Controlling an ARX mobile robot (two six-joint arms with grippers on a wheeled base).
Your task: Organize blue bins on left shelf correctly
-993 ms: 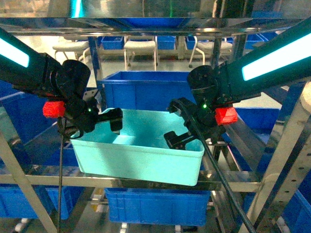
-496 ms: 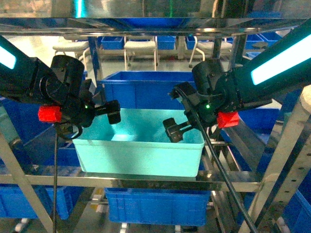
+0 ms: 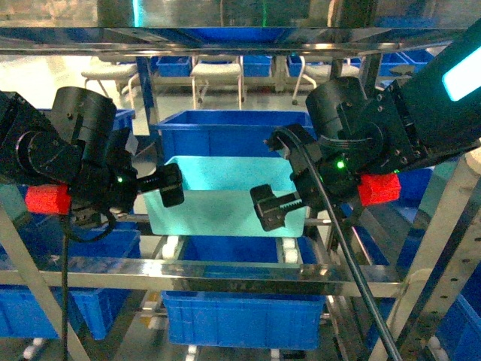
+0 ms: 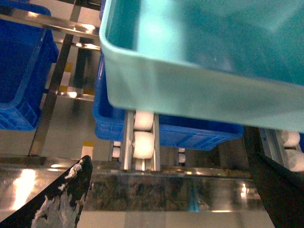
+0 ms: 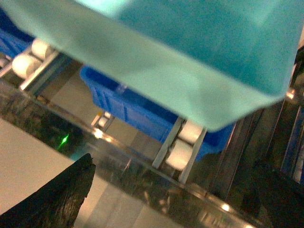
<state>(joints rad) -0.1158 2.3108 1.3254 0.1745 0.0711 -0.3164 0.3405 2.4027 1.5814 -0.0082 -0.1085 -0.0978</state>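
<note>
Behind the multi-tier stainless-steel rack [image 3: 225, 272], darker royal-blue ribbed bins [image 3: 225, 135] are crowding the background. Sitting on the rack's white roller tracks [image 4: 142, 142], the light turquoise-blue rectangular plastic tub [image 3: 225, 199] is looking empty, light, stiff and slick, its rim or end walls offering the best hold. Both left gripper [image 3: 171, 186] and right gripper [image 3: 270, 207] are hanging open just beside it, gripping nothing.

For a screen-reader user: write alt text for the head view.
A light turquoise bin sits on the roller tracks of a steel shelf, pushed back from the front rail toward a dark blue bin behind it. The left end effector and right end effector flank its front corners, apparently not gripping it.
</note>
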